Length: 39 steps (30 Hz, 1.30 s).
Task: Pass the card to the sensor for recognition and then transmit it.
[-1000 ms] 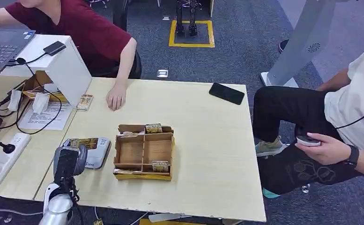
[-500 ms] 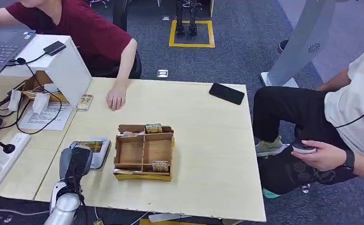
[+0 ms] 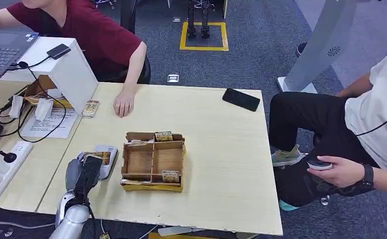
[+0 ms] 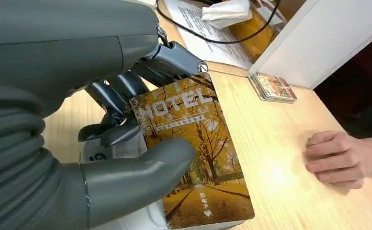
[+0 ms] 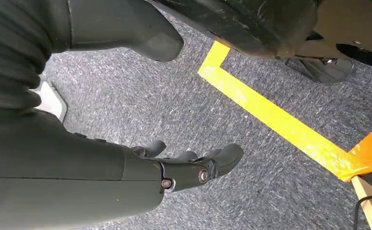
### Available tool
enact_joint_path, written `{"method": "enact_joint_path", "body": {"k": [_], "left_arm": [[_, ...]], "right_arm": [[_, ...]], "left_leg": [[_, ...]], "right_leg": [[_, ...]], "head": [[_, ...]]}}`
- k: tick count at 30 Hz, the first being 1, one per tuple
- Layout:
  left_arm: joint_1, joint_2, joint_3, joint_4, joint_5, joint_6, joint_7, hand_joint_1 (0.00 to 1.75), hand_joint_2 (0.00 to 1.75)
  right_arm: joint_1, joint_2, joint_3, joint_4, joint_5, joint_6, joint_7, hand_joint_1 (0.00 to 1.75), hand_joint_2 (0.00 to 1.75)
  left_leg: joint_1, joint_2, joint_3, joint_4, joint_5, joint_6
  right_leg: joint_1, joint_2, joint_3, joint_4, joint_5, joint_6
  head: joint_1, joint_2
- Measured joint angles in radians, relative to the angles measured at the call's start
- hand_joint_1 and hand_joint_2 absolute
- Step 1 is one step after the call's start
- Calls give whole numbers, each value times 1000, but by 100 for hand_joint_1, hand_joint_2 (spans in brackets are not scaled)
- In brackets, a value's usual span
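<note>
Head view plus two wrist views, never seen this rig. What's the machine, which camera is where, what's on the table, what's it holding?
It is a two-armed humanoid robot. The head view looks down from high on its body at a table. Each wrist view comes from a camera just behind that arm's hand.

On the table: a wooden divided box with cards in it, a white card sensor beside the box, a black phone, and a small stack of cards near a person's resting hand.

The left hand holds a hotel card between thumb and fingers, right over the sensor.

The right hand hangs over grey carpet with yellow tape, fingers fairly straight, holding nothing.
</note>
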Motion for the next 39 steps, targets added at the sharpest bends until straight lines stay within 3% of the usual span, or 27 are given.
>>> {"method": "enact_joint_path", "body": {"k": [15, 20, 26, 35, 39], "left_arm": [[-36, 1, 4, 77, -16, 13, 9, 175, 175], [-51, 7, 8, 128, -99, 72, 42, 175, 175], [-66, 15, 8, 169, -125, 87, 51, 175, 175], [-102, 35, 17, 271, -312, 159, 161, 175, 175], [-117, 40, 29, 305, -338, 158, 168, 175, 175]], "right_arm": [[0, 0, 0, 0, 6, 2, 0, 0, 175], [0, 0, 0, 0, 9, 3, 0, 0, 175], [-1, 0, 0, 0, 12, 3, 0, 0, 175], [-1, 0, 0, 0, 23, 4, -1, 0, 175], [-2, 0, 0, -1, 26, 4, 0, 0, 175]], "left_leg": [[0, 0, 5, 0, 0, 0], [0, 0, 5, 0, 1, -1], [0, -1, 6, 0, 1, 0], [0, -1, 11, -1, 1, 0], [0, -1, 15, -1, 0, -1]], "right_leg": [[0, -1, 5, 0, 0, 0], [0, 0, 6, 0, 0, 0], [0, -1, 7, 0, 0, 0], [0, -2, 12, 0, 0, 0], [0, -3, 16, 0, -1, 0]], "head": [[0, 0], [0, 0], [0, 0], [0, 0], [0, 0]]}}
